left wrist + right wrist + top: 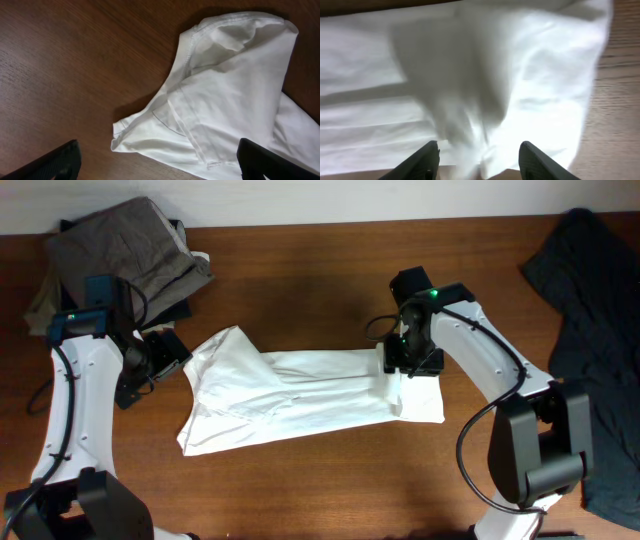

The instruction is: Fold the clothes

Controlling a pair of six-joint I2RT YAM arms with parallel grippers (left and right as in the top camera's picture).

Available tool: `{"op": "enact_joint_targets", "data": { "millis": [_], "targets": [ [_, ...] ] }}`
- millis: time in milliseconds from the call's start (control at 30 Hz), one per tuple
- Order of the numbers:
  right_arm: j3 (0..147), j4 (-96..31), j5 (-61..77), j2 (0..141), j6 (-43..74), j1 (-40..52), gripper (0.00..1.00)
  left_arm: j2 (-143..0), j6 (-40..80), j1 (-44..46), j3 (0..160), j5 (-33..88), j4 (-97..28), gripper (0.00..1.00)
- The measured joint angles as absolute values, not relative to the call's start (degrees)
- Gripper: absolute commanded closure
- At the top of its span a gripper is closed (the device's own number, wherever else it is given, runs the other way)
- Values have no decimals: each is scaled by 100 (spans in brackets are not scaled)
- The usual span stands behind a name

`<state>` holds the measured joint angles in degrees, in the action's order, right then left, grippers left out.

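White cotton is what catches the eye from overhead: the T-shirt (300,395) lies across the middle of the brown wooden table (330,480), folded into a long band running left to right, its left end bunched and rumpled. The left gripper (168,356) hangs just beside that bunched end, while the right gripper (397,380) sits over the shirt's right end. Folded grey-brown trousers (120,245) rest at the far left corner, and a dark garment (590,310) sprawls along the right edge.

From the left wrist, the T-shirt (235,90) shows a stitched hem and loose folds on the wood grain (65,65). The left gripper (159,150) stands wide apart, its dark fingers (55,162) at either lower corner, gripping nothing.

From the right wrist, blurred white T-shirt (520,75) fills nearly everything, bare table (620,100) showing at the right. The right gripper (480,155) has its fingers (422,160) apart, with fabric between them; I cannot tell whether it touches them.
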<state>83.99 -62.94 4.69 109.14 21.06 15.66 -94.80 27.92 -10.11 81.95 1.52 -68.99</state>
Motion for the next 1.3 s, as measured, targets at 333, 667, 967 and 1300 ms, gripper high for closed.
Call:
{"op": "enact_joint_targets", "data": {
  "millis": [333, 667, 967, 1300],
  "targets": [
    [9419, -7328, 235, 10975, 2010, 1055, 55, -9480, 2792, -1011, 8195, 154, -6901, 1],
    [7983, -5227, 1304, 10993, 1160, 661, 96, -9480, 2792, -1011, 8195, 154, -6899, 1],
    [6858, -4123, 1671, 11002, 1135, 681, 96, -9480, 2792, -1011, 8195, 154, -6904, 1],
    [8477, -6040, 1264, 10772, 1068, 676, 1, -9480, 2792, -1011, 8195, 152, -6919, 1]
  ]
}}
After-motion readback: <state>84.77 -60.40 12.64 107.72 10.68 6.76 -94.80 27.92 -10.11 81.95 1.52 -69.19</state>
